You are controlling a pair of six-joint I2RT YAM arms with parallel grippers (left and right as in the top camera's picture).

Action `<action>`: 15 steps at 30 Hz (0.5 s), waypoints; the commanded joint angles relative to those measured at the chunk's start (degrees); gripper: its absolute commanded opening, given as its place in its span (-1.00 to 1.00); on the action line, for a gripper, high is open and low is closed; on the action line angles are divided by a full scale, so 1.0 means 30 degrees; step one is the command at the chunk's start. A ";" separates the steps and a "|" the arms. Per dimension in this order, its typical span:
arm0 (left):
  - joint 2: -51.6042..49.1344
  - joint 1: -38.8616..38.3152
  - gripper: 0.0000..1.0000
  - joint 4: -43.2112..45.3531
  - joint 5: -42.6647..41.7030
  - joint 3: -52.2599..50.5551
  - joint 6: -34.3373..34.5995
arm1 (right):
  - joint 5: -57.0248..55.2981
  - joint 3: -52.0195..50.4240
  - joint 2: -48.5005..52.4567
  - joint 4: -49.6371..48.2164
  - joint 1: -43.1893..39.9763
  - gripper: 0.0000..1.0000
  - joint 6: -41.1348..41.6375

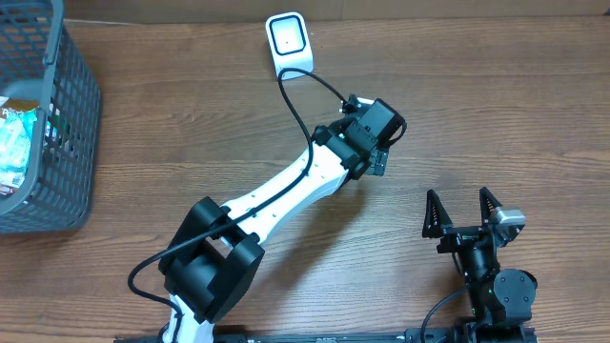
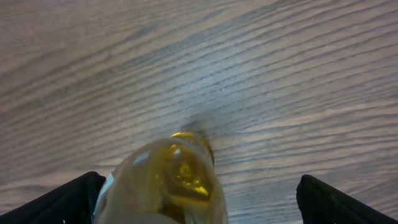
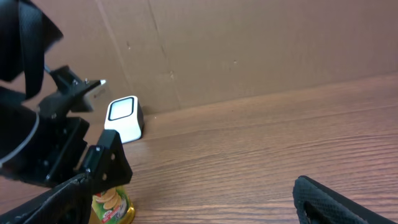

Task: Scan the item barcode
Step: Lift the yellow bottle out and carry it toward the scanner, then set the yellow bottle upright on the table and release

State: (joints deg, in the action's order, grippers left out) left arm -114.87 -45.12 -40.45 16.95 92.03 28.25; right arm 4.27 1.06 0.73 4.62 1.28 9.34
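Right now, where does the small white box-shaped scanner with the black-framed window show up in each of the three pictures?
Overhead: the white box-shaped scanner sits at the top centre, near the table's far edge.
Left wrist: not in it.
Right wrist: left of centre, by the brown wall.
Shared landmark: the wood-grain table, under everything in all three views.

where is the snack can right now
At the right wrist view's lower left, the snack can stands on the table under the left tool, in front of the scanner.
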 commanded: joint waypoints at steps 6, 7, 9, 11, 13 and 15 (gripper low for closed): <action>0.3351 0.0685 0.99 -0.2470 0.0415 0.4430 -0.2805 | 0.0051 -0.0204 -0.0189 -0.0073 0.0124 1.00 -0.0080; 0.3679 0.0780 0.99 -0.2747 0.0889 0.4801 -0.2798 | 0.0051 -0.0204 -0.0189 -0.0073 0.0124 1.00 -0.0080; 0.4459 0.1224 0.99 -0.3249 0.1887 0.5610 -0.2616 | 0.0051 -0.0204 -0.0189 -0.0066 0.0124 1.00 -0.0080; 0.5224 0.1880 0.99 -0.3708 0.2317 0.6353 -0.2273 | 0.0051 -0.0204 -0.0189 -0.0073 0.0124 1.00 -0.0080; 0.6222 0.2943 1.00 -0.4087 0.2543 0.7220 -0.2280 | 0.0051 -0.0204 -0.0189 -0.0066 0.0124 1.00 -0.0080; 0.6987 0.4138 0.99 -0.4160 0.2696 0.7759 -0.2280 | 0.0051 -0.0204 -0.0189 -0.0066 0.0124 1.00 -0.0080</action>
State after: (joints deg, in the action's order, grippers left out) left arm -97.82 -37.39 -52.45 21.61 112.27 22.22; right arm 4.27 1.06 0.73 4.64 1.28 9.32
